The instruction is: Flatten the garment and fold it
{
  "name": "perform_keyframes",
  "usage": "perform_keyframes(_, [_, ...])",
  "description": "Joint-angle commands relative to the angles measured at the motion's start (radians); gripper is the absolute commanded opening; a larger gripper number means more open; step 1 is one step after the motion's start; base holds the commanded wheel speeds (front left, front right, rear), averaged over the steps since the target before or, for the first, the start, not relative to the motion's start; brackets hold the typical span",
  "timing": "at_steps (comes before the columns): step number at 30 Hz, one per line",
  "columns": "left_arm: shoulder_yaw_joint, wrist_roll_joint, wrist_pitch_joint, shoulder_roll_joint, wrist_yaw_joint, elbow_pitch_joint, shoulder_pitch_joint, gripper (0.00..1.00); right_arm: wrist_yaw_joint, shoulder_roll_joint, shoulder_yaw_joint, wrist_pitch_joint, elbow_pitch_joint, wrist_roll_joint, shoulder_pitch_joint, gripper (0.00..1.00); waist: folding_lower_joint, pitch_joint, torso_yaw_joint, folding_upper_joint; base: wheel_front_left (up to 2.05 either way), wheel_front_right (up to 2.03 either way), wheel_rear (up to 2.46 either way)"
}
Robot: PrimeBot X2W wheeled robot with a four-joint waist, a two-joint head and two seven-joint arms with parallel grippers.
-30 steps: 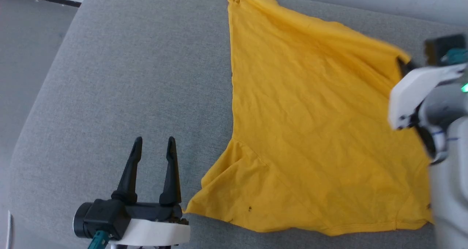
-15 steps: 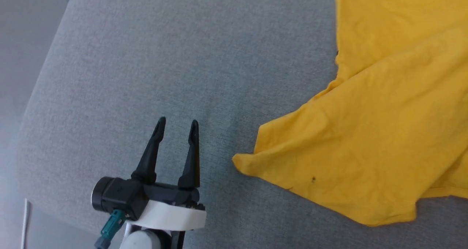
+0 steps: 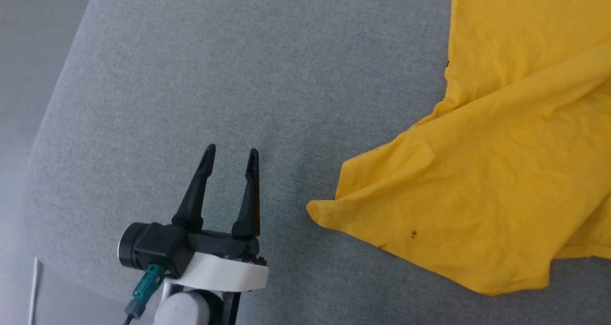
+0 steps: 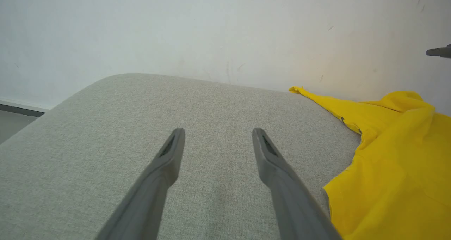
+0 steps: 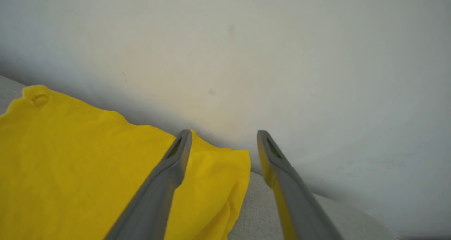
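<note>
Grey cushion (image 3: pixel 215 67) carries the left gripper (image 3: pixel 230 154), jaws wide and empty. Just to its right lies the garment (image 3: pixel 482 186), which looks soft, light and limp; its near corner seems the best hold. Farther off, the right gripper (image 5: pixel 224 138) gapes over the rumpled edge.

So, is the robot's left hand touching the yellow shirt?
Apart. In the head view, a strip of bare grey cushion lies between the open left hand and the nearest corner of the shirt.

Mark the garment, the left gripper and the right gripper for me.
garment (image 3: pixel 477 196), head view, on the wrinkled yellow body fabric.
left gripper (image 3: pixel 231 151), head view, midway between its fingertips.
right gripper (image 5: pixel 224 133), right wrist view, midway between its fingertips.
</note>
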Motion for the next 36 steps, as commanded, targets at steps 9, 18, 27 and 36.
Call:
perform_keyframes(9, [0.052,0.03,-0.005,-0.004,0.006,-0.013,0.074,1.0,-0.001,0.166,-0.07,-0.203,-0.378,0.139,0.342,1.0,0.0,-0.16,-0.115,-0.0001,0.0,0.0,0.0])
perform_keyframes(18, [0.085,0.049,-0.005,0.003,-0.001,-0.033,0.136,1.0,-0.001,0.331,-0.2,-0.369,-0.617,0.3,0.83,1.0,0.0,-0.212,-0.176,-0.0001,0.0,0.0,0.0])
perform_keyframes(27, [-0.01,0.112,0.1,0.096,-0.113,0.059,-0.029,1.0,-0.001,0.331,-0.21,-0.475,-0.599,0.418,0.923,1.0,0.0,-0.203,-0.226,-0.0001,0.0,0.0,0.0])
perform_keyframes(36, [-0.252,0.019,0.394,0.259,-0.165,0.24,-0.269,1.0,-0.001,0.332,-0.204,-0.448,-0.622,0.422,0.898,1.0,0.0,-0.176,-0.237,-0.0001,0.0,0.0,0.0])
